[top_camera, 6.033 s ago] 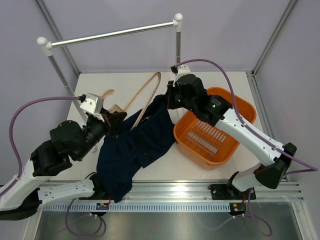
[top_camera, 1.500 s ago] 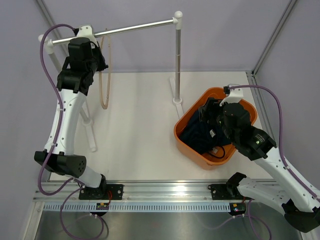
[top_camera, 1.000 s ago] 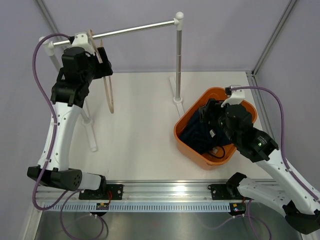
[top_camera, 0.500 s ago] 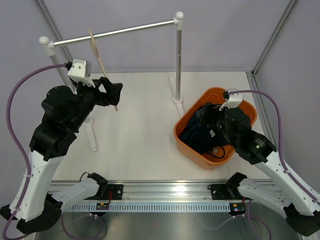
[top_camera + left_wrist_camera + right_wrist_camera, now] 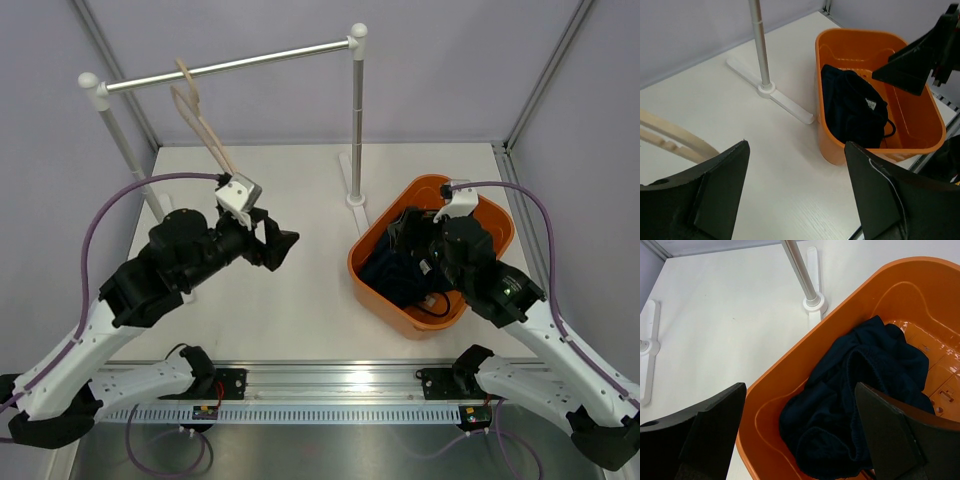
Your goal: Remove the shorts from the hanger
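Note:
The dark navy shorts [image 5: 392, 272] lie crumpled inside the orange tub [image 5: 452, 312], off the hanger. The tan wooden hanger [image 5: 205, 125] hangs bare by its hook on the silver rail [image 5: 250, 62]. My left gripper [image 5: 278, 243] is open and empty, high over the table near the hanger's lower end. In the left wrist view its jaws [image 5: 797, 192] frame bare tabletop, with the hanger's arm [image 5: 670, 142] at the left and the shorts [image 5: 855, 107] in the tub [image 5: 832, 145]. My right gripper [image 5: 800, 435] hovers open just above the shorts [image 5: 875, 375], holding nothing.
The rail's right post [image 5: 355, 120] and white foot [image 5: 352, 185] stand just left of the tub. Its left post [image 5: 125, 150] stands behind my left arm. The frame's uprights border the table on both sides.
My left arm came down from the rail toward the table's middle, leaving the hanger on the rail. The right gripper's jaws opened wider above the shorts.

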Robot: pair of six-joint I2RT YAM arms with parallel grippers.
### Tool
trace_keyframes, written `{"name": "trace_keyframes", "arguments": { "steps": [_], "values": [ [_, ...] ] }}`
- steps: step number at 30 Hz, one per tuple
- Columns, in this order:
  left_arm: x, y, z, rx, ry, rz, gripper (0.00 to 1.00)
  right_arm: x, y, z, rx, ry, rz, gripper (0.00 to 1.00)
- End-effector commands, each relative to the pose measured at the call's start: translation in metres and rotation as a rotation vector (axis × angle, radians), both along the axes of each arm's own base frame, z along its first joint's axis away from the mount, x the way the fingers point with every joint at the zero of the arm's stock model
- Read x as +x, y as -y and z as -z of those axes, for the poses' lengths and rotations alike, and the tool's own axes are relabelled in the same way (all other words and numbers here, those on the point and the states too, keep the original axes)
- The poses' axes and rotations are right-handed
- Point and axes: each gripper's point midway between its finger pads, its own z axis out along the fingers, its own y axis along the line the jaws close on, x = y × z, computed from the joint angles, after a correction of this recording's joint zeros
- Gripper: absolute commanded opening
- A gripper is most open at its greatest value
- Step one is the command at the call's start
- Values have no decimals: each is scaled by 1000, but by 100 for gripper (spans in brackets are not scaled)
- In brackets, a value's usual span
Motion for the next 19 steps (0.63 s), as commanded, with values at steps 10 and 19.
{"name": "trace_keyframes", "arguments": {
  "steps": [10, 19],
  "values": [
    [-1, -2, 36, 52, -50, -24, 82, -5, 5, -18, 78, 71, 9, 99],
    [-6, -9, 54, 92, -66, -25, 83, -9, 11, -22, 93, 90, 20, 99]
  ]
}}
